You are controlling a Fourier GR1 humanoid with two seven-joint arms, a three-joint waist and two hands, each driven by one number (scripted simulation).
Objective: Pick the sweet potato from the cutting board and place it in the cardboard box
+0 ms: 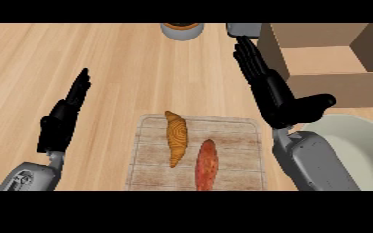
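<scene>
A reddish-orange sweet potato (207, 165) lies on the pale wooden cutting board (237, 148), on its right half near the front edge. An open cardboard box (320, 59) stands at the back right of the counter. My right hand (273, 91) hovers open between the board and the box, fingers straight and pointing away, thumb out to the right, holding nothing. It is up and to the right of the sweet potato. My left hand (64, 116) rests open at the left, well away from the board.
A golden croissant (176, 137) lies on the board just left of the sweet potato. A round grey container (182, 30) stands at the back edge. A small grey object (244, 28) sits beside the box.
</scene>
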